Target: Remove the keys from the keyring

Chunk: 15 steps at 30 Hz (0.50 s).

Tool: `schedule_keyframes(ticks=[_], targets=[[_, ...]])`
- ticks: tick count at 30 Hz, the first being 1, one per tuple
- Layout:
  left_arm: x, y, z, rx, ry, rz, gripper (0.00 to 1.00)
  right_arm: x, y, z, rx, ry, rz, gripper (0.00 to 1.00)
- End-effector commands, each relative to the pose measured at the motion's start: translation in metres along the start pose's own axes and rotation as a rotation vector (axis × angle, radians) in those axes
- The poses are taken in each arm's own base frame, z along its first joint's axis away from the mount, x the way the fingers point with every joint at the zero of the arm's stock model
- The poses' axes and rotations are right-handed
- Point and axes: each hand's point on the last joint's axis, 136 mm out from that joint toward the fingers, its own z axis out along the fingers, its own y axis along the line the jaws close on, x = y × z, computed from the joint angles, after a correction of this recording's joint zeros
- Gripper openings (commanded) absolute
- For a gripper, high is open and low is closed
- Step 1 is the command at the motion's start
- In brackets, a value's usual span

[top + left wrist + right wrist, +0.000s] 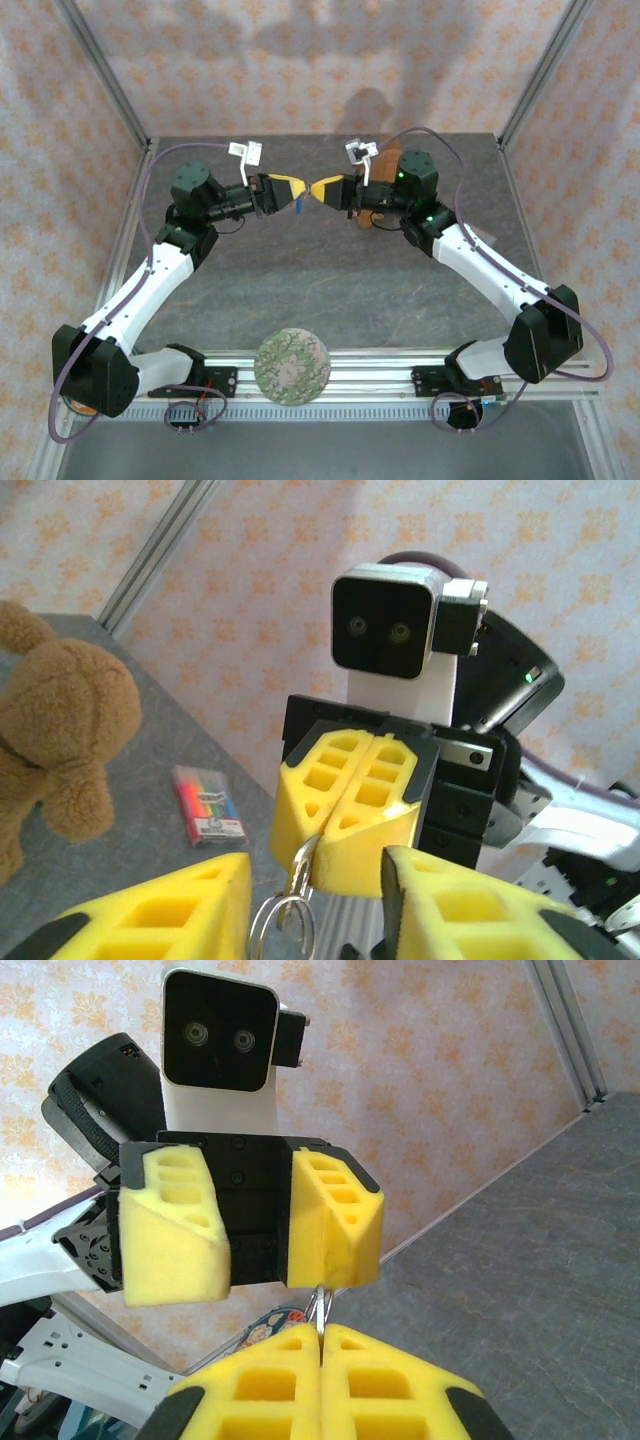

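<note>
My two grippers meet tip to tip above the middle of the table. The right gripper has its yellow pads pressed together on a flat metal piece that looks like a key. The wire keyring hangs from it toward the left arm. My left gripper stands open, its fingers on either side of the ring. One left finger sits right at the ring; I cannot tell whether it touches. Other keys are hidden.
A brown teddy bear sits on the grey table behind the right gripper. A small pack of coloured crayons lies beside it. A round floral disc rests on the rail between the arm bases.
</note>
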Motion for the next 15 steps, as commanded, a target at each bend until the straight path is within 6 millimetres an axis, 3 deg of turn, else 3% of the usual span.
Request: schedule_keyframes(ticks=[1,12,15], targets=[[-0.0033,-0.0118,0.0010,0.032,0.019,0.040,0.32,-0.0125,0.0150,0.0007,-0.037,-0.014,-0.059,0.00],[0.0009,-0.0078,-0.0004,0.013,0.026,0.036,0.32,-0.0133,0.0160,-0.0001,-0.035,-0.017,-0.065,0.00],[0.0012,-0.0071,0.0000,0.013,0.027,0.034,0.27,-0.0133,0.0164,-0.0006,-0.033,-0.018,-0.068,0.00]])
